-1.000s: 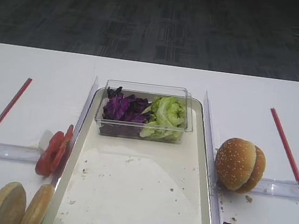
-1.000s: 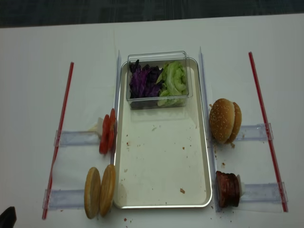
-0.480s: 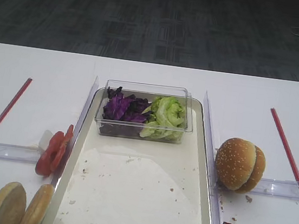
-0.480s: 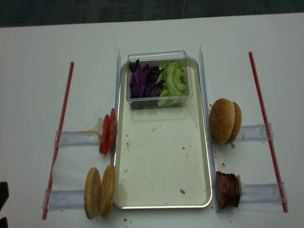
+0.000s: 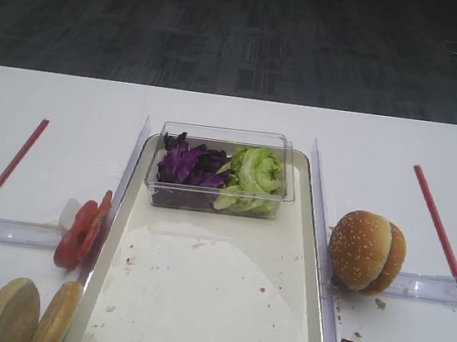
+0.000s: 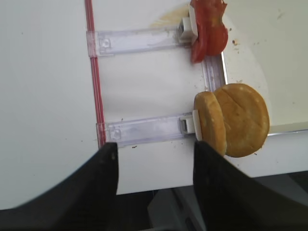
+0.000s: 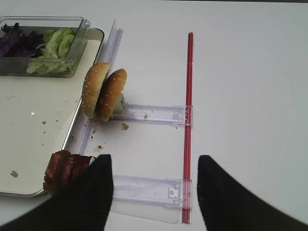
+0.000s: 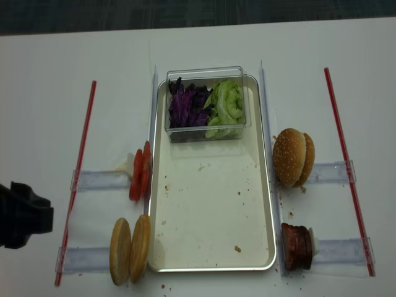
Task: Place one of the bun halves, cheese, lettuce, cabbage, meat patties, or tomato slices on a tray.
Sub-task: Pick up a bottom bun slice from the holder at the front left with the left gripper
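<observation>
Sliding in from the near-left edge of the realsense overhead view, your left arm showed as a dark mass over the tabletop (image 8: pixel 43 111), where half a second before only a sliver had poked in; you were starting an approach, and nothing had yet been lifted. Your left pincer (image 6: pixel 155 161) stood parted and empty, its fingers (image 6: pixel 108 166) framing bare white surface. The bun halves (image 6: pixel 233 120) stood on edge just right of it, leaning against the tray (image 8: pixel 213 267) rim, with the tomato slices (image 6: pixel 209 29) farther along the same rim. Your right pincer (image 7: pixel 153 185) was likewise spread and empty, the meat patties (image 7: pixel 65 168) beside its left finger. At the far end sat the cabbage (image 8: pixel 185 105) and lettuce (image 8: pixel 226 105) in their clear box (image 8: pixel 204 71).
</observation>
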`<state>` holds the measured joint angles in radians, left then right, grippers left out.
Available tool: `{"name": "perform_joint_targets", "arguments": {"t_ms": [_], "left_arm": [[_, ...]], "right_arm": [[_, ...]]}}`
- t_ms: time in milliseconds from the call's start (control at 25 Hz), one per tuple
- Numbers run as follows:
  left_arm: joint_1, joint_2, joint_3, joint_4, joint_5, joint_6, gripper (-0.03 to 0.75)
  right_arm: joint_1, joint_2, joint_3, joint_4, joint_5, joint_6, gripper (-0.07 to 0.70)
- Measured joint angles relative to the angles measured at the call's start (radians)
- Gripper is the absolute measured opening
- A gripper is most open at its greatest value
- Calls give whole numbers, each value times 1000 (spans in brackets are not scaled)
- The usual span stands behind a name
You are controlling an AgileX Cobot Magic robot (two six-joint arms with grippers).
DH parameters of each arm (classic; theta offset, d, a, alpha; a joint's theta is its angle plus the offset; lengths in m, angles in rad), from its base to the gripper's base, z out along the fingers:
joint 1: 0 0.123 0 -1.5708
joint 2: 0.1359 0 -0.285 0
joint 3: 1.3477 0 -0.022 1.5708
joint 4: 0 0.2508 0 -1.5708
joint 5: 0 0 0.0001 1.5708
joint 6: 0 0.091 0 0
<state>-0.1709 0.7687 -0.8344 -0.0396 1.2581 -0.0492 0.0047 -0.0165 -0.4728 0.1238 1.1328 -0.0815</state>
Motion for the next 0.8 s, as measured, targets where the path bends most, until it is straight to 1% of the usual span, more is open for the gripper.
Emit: {"name": "perform_joint_targets", "arguments": {"t_ms": [160,560,800], "left_arm": [[-7,87,0,0,-4,-16,341],[-8,236,0,-7,-13,-51,340],[-8,261,0,-22,-20,-54,340]], "right_arm": [[0,0,0,0,0,0,405],[0,0,0,0,0,0,405],[0,0,0,0,0,0,405]]}}
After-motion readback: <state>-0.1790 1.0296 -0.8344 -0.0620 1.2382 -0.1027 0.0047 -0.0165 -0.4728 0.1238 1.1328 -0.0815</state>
